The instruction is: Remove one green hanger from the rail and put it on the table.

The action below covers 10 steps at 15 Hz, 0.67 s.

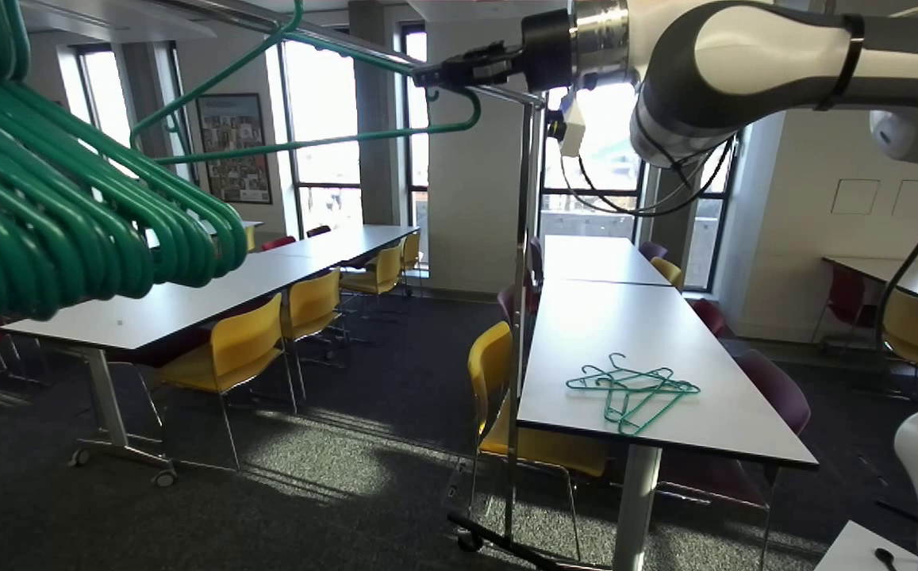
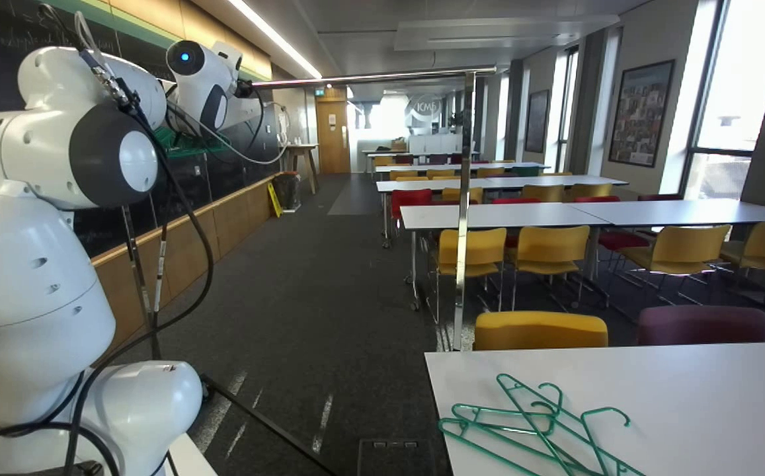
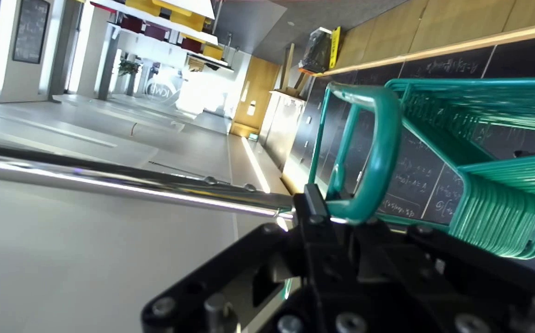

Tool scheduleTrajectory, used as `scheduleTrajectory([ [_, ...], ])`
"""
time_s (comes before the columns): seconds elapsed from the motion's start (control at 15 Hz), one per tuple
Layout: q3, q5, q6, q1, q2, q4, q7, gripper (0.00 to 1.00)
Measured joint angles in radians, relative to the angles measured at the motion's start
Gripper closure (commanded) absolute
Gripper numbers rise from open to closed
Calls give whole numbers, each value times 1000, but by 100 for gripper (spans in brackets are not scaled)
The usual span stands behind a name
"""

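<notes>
The thin green hanger (image 1: 292, 146) hangs at the rail (image 1: 506, 94), apart from the packed bunch. Its hook is partly cut off by the frame's top edge. My gripper (image 1: 425, 75) is shut on one end of its sloping shoulder, close to the rail. In the wrist view the hanger's curved end (image 3: 383, 152) runs in between my fingertips (image 3: 336, 218), and the rail (image 3: 110, 178) passes behind them. In an exterior view the rail (image 2: 369, 77) shows, but the arm hides the held hanger. The white table (image 1: 601, 317) also shows in an exterior view (image 2: 719, 410).
A packed bunch of green hangers (image 1: 70, 222) hangs on the rail's far part, also in the wrist view (image 3: 503, 217). Several loose green hangers (image 1: 633, 386) lie overlapping on the table. A rail post (image 1: 524, 238) stands beside the table and a yellow chair (image 1: 490, 365).
</notes>
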State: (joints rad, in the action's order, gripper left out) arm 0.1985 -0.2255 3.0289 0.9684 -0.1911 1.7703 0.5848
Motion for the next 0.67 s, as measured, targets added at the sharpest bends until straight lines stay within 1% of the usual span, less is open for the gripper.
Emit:
scheduleTrajectory([
  [0.33,-9,32,0,-41,-50,36,-57,98],
  [0.47,-25,60,3,-79,-78,69,-100,98],
  [0.67,-67,100,14,-151,-136,142,-173,98],
])
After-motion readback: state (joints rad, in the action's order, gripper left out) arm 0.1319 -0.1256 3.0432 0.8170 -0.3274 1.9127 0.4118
